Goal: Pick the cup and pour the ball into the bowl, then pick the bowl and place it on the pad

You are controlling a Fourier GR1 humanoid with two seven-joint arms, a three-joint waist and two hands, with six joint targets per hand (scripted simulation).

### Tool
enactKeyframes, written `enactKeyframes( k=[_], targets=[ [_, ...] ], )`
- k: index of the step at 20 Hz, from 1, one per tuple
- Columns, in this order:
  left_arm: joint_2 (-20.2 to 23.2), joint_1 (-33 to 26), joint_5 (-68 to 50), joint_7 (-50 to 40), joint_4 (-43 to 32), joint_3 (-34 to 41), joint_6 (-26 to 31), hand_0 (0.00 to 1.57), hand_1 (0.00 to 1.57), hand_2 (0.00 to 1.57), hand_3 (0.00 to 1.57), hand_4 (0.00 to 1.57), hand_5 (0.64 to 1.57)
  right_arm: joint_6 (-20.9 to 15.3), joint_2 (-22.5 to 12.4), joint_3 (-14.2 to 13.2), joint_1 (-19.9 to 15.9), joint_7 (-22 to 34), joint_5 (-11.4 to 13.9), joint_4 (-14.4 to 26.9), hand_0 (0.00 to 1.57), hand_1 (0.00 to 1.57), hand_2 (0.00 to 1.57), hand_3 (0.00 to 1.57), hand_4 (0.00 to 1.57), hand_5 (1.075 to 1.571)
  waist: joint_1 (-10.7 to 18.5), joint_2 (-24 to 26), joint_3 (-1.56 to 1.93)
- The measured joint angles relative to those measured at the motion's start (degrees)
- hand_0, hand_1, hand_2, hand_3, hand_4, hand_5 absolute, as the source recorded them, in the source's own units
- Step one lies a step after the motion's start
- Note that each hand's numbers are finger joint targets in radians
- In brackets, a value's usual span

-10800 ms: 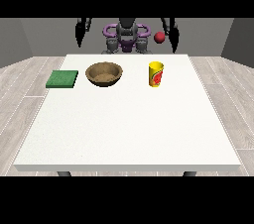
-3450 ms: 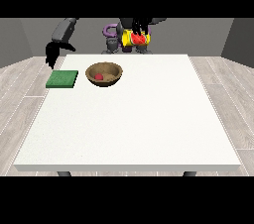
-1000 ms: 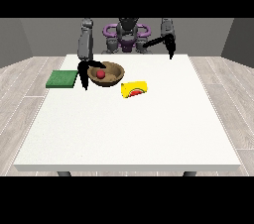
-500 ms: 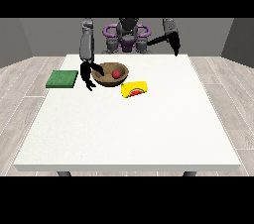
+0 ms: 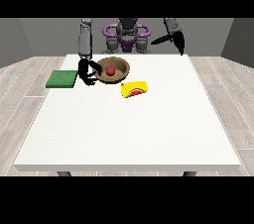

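While the hand at the view's left (image 5: 87, 73) is curling on the bowl (image 5: 113, 70) rim, apparently gripping it, the ball (image 5: 110, 71) is sitting inside.
Tilting toward the pad (image 5: 62, 79) at the tabletop's left edge risks spilling; the other hand (image 5: 178, 42), fingers straight, is hanging idle.

**A bare test room**

We faced a plain, lab-like room: a large white table (image 5: 129, 134) filled the middle of the frame, pale grey plank flooring (image 5: 27, 77) showed at the left and right edges, and blank grey walls (image 5: 44, 37) closed the upper corners behind the robot (image 5: 128, 34).
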State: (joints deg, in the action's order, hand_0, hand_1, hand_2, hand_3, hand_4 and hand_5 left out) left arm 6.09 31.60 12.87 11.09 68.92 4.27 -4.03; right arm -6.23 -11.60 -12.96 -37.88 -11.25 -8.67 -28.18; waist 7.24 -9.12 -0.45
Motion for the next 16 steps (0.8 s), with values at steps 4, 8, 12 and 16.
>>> enactKeyframes(
  k=[4,8,12,16],
  targets=[
    [1.94,-0.6,-1.17,0.67,-3.31,2.67,0.31,0.0,0.0,0.0,0.0,0.0,1.571,-0.57,0.66,1.85,-1.56,6.83,0.75,-1.56,1.57,1.57,1.57,1.57,1.05,1.553,-3.06,2.7,0.27],
    [3.49,-1.49,-2.03,1.45,-4.97,4.26,0.82,0.0,0.0,0.0,0.0,0.0,1.569,1.7,-2.0,1.13,-3.22,12.96,-0.71,-3.19,1.57,1.57,1.57,1.57,1.06,1.559,-4.66,4.25,0.38],
    [2.95,-2.2,-1.54,1.89,-4.58,3.81,-0.24,0.0,0.0,0.0,0.0,0.0,1.569,4.71,-6.06,-0.43,-3.01,15.05,-2.18,-4.08,1.57,1.57,1.57,1.57,1.06,1.559,-5.06,3.87,0.43],
    [3.39,-2.91,-1.67,2.84,-4.19,4.04,-0.32,0.0,0.0,0.0,0.0,0.0,1.566,8.57,-10.08,-2.75,-1.31,14.35,-4.23,-4.29,1.57,1.57,1.57,1.57,1.07,1.557,-5.43,2.32,0.45]
  ],
)
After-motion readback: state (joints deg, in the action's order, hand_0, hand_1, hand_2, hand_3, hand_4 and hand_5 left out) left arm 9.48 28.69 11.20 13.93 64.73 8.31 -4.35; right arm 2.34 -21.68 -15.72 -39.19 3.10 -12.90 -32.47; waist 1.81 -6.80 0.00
